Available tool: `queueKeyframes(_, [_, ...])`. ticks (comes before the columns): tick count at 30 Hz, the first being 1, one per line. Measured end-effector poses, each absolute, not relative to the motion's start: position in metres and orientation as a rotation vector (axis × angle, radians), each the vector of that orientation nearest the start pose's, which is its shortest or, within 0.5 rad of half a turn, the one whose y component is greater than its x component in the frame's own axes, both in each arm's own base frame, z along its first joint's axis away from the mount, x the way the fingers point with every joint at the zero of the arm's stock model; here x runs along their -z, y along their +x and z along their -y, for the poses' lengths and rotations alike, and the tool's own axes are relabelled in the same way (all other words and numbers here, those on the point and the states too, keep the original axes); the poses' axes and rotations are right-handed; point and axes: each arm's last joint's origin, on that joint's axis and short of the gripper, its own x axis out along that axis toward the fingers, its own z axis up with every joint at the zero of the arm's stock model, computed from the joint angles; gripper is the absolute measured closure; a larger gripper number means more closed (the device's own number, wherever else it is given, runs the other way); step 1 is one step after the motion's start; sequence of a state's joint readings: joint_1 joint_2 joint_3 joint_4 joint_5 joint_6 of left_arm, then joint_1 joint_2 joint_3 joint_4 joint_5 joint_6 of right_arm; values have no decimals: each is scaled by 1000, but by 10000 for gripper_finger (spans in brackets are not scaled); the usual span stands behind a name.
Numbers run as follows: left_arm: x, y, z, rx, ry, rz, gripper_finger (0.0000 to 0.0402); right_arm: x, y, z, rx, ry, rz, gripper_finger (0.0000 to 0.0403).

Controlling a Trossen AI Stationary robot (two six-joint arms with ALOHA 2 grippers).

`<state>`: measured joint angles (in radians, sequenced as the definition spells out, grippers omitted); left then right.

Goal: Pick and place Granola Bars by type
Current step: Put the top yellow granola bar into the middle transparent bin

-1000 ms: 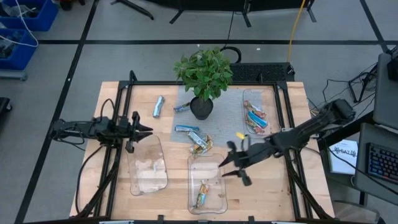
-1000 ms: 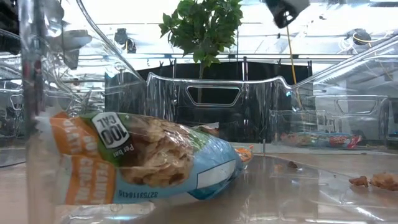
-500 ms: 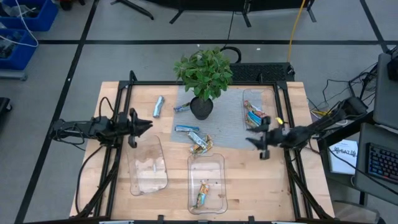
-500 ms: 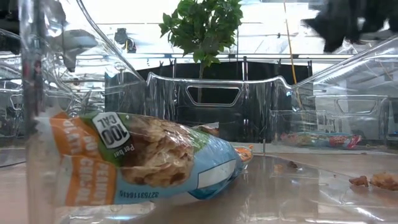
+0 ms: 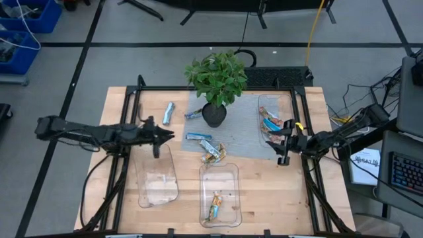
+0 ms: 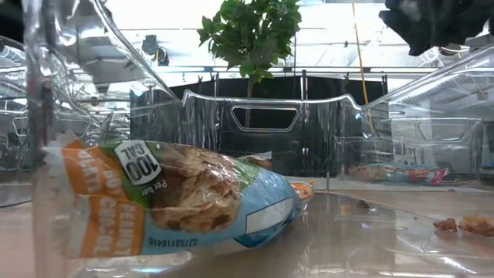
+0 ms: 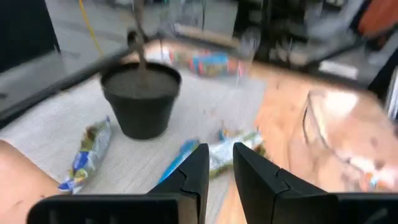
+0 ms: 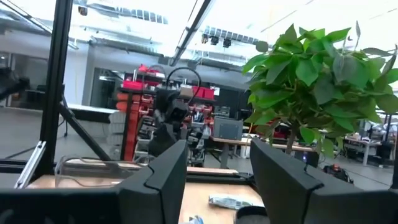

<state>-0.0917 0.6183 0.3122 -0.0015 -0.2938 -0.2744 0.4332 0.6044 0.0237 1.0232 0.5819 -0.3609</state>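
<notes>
Granola bars lie scattered: a silver-blue one point(image 5: 168, 112), a blue one point(image 5: 193, 114) by the pot, a blue one point(image 5: 198, 137) and a small heap point(image 5: 213, 152) on the grey mat. One bar point(image 5: 215, 206) point(image 6: 177, 197) lies in the middle clear tray, and several point(image 5: 271, 125) lie in the far-right tray. My left gripper point(image 5: 170, 135) point(image 7: 221, 168) hovers left of the blue bar point(image 7: 180, 158), its fingers a narrow gap apart and empty. My right gripper point(image 5: 274, 141) point(image 8: 217, 180) hangs open and empty beside the far-right tray.
A potted plant point(image 5: 213, 114) point(image 7: 142, 99) stands at the mat's far edge, among the bars. Three clear trays sit on the table: left point(image 5: 156, 175), middle point(image 5: 220, 192), far right point(image 5: 271, 104). A black frame point(image 5: 301, 125) borders the table.
My right gripper has swung from above the middle tray toward the table's right and far side, ending beside the far-right tray. My left gripper has reached toward the table's middle, closer to the bars by the pot. No bar has moved.
</notes>
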Motion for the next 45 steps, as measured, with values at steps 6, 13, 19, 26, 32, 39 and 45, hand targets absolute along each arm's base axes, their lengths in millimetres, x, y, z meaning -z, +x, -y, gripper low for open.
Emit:
queueKeyframes(6, [-222, 199, 7, -226, 15, -504, 325, -202, 121, -39, 196, -150, 295, 236])
queueKeyframes(13, [-203, 240, 4, -239, 166, -682, 325, -203, 121, -39, 198, -173, 301, 236])
queueKeyframes(19, [-188, 253, -14, -364, 67, -771, 314, -201, 121, -39, 193, -166, 286, 236])
queueKeyframes(26, [-164, 257, -35, -356, -124, -933, 236, -200, 122, -39, 181, -101, 281, 236])
queueKeyframes(32, [-149, 263, -40, -352, -93, -968, 185, -200, 122, -39, 177, -78, 283, 236])
queueKeyframes(39, [-148, 275, -36, -304, -90, -883, 174, -200, 122, -39, 177, -78, 282, 236])
queueKeyframes(45, [-156, 287, -14, -65, 24, -807, 174, -199, 122, -39, 176, -82, 276, 236])
